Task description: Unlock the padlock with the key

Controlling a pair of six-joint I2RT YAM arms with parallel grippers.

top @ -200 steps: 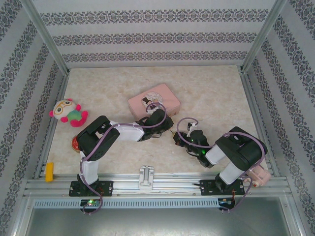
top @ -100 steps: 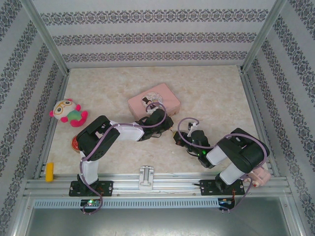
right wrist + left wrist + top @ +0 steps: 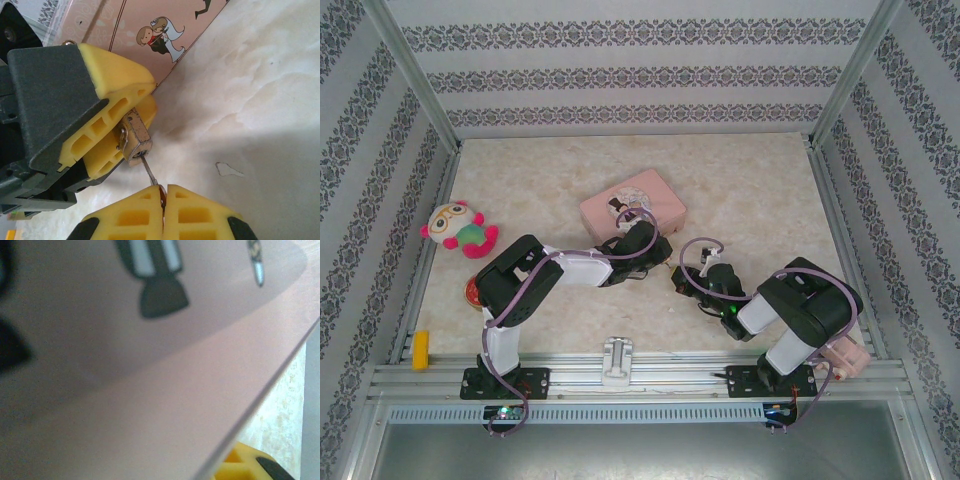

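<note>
The small brass padlock (image 3: 136, 141) is clamped between the yellow fingers (image 3: 112, 80) of my left gripper (image 3: 660, 244), just in front of the pink tin (image 3: 633, 203). Its keyhole end points toward my right gripper (image 3: 163, 192). That gripper is shut on the head of the thin dark key (image 3: 149, 172), whose tip sits in the padlock's keyhole. From above, the right gripper (image 3: 679, 279) is close to the left one, and the padlock and key are too small to make out. The left wrist view is a blurred close-up of the tin's lid (image 3: 150, 390), with a bit of yellow finger (image 3: 240, 464).
A plush toy (image 3: 458, 228) lies at the left wall. A small red object (image 3: 473, 292) sits beside the left arm and a yellow block (image 3: 420, 350) on the front rail. The marble tabletop (image 3: 260, 100) has a small chip mark (image 3: 227, 170) near the right gripper.
Almost nothing differs. The right arm shifted very slightly. Both grippers keep their hold, with the key still at the padlock.
</note>
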